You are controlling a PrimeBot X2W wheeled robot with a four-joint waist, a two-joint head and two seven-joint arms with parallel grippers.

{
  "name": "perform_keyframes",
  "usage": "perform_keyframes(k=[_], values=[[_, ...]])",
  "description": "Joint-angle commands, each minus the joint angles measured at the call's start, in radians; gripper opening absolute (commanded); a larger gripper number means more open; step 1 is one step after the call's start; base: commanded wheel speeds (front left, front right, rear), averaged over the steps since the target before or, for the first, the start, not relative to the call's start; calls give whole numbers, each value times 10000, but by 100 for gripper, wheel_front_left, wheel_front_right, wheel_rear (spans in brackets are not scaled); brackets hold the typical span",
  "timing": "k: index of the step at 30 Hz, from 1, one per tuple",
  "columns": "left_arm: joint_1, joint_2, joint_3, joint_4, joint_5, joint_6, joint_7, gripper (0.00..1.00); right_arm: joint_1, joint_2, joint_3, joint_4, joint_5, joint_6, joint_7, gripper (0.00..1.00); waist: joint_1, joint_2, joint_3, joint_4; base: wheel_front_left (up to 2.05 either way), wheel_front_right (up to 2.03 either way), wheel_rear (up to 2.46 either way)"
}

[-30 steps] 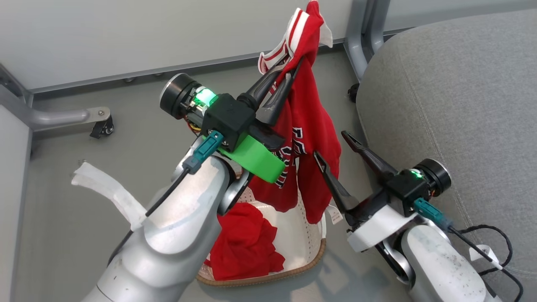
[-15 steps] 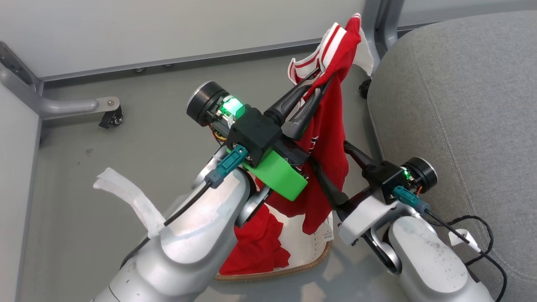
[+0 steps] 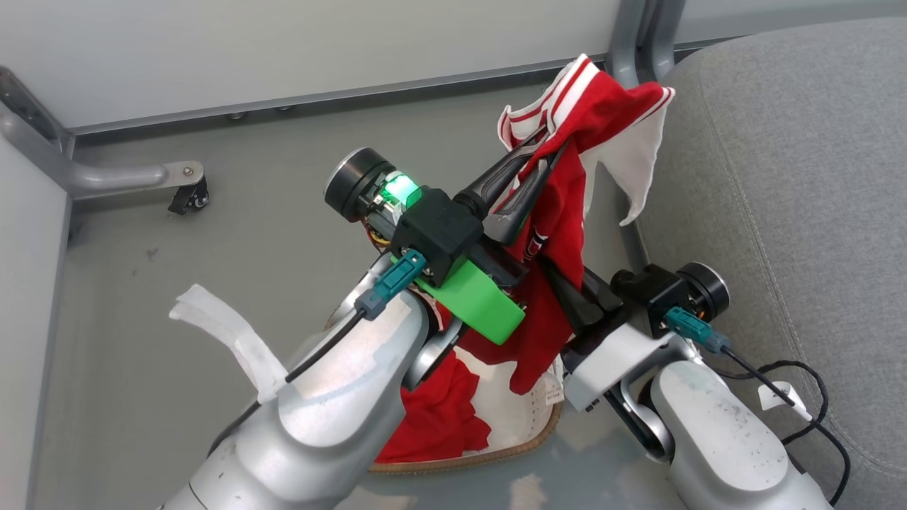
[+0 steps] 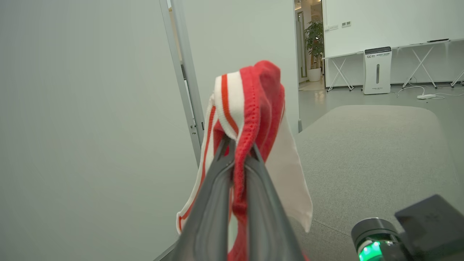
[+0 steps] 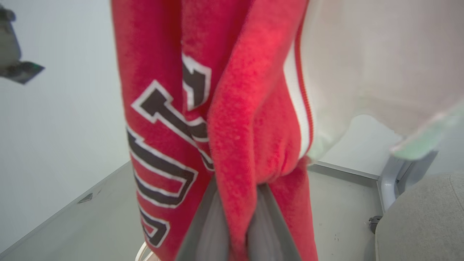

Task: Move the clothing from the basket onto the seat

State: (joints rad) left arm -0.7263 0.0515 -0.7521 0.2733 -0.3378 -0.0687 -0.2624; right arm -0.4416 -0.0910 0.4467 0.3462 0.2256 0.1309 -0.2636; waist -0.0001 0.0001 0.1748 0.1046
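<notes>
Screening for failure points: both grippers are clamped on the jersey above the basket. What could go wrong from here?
1. The left gripper pinches only the striped trim at its fingertips, so the jersey could slip out on the swing to the seat.
2. The jersey's lower end hangs low over the basket and might snag its rim.
3. The right gripper holds a bunched fold, so the jersey may land crumpled.

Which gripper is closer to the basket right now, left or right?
Right. The right gripper pinches the hanging jersey partway down, just above the basket. The left gripper holds the jersey's striped top edge, higher up and farther from it.
</notes>
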Motion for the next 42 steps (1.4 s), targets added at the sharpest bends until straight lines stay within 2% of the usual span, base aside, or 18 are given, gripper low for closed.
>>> perform_keyframes(k=[1, 3, 4, 5, 18, 24, 42], values=[[35, -14, 20, 65, -47, 69, -29, 0, 131, -60, 19, -108, 82, -3, -17, 0, 1, -1, 4, -19, 0, 0, 0], [47, -14, 22, 125, -34, 83, -30, 0, 229, -64, 3, -202, 163, -3, -19, 0, 1, -1, 7, -34, 0, 0, 0], [57, -13, 31, 166, -24, 94, -30, 57, 268, -74, -18, -261, 166, -3, -17, 0, 1, -1, 7, -39, 0, 0, 0], [62, -10, 23, 204, 1, 106, -30, 100, 289, -75, -43, -296, 191, -3, -17, 0, 1, -1, 3, -42, 0, 0, 0], [211, 4, -56, 315, 108, 100, -21, 100, 470, -41, -257, -547, 272, -3, -19, 0, 1, -1, -10, -70, 0, 0, 0], [316, 117, -84, 381, 145, 54, -22, 100, 612, -50, -726, -726, 269, -3, -19, 0, 1, -1, 91, -259, 0, 0, 0], [340, 467, -405, 646, 272, -10, -2, 100, 1363, -61, -2896, -2245, 68, -3, -19, 0, 1, -1, 699, -2312, 0, 0, 0]])
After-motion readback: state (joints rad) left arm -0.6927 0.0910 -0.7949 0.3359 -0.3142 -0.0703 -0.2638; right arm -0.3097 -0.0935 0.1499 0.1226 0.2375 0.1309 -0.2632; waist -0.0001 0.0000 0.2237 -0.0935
